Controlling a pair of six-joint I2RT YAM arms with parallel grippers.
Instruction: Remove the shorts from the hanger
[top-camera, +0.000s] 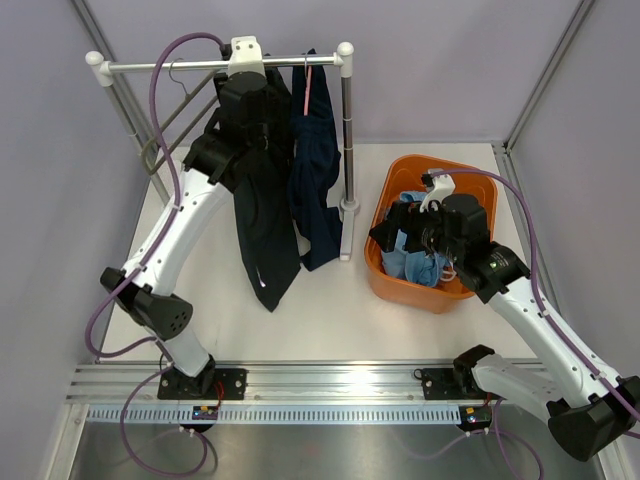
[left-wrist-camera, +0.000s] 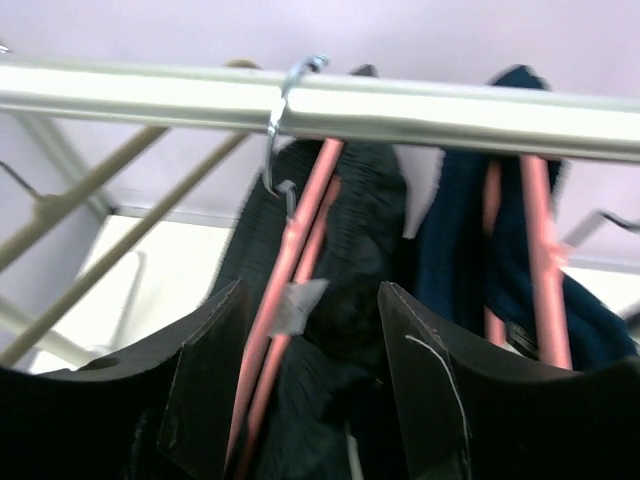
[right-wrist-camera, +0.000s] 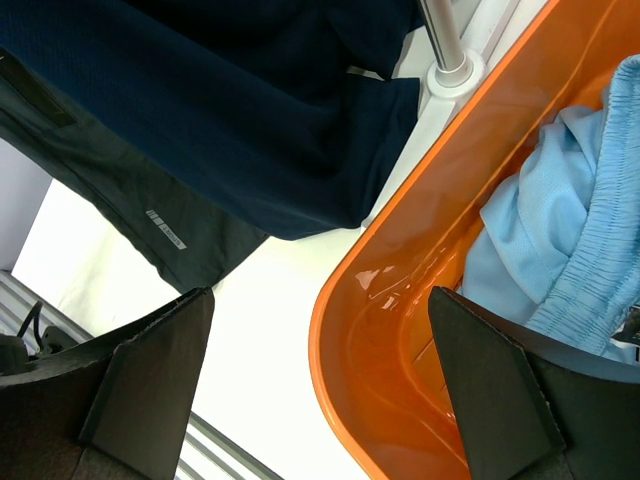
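Black shorts (top-camera: 265, 230) hang on a pink hanger (left-wrist-camera: 290, 260) from the rack's rail (top-camera: 200, 65). Dark navy shorts (top-camera: 315, 180) hang on a second pink hanger to their right. My left gripper (top-camera: 262, 110) is up at the rail; in the left wrist view it (left-wrist-camera: 310, 340) is open, its fingers straddling the pink hanger and the black waistband (left-wrist-camera: 360, 250). Light blue shorts (top-camera: 415, 262) lie in the orange basket (top-camera: 430, 162). My right gripper (top-camera: 400, 235) is open and empty over the basket's left rim (right-wrist-camera: 340, 300).
Empty grey hangers (top-camera: 165, 130) hang at the rail's left end. The rack's right post (top-camera: 347, 140) and its foot (right-wrist-camera: 450, 70) stand between the hanging shorts and the basket. Grey walls close in at the back and sides.
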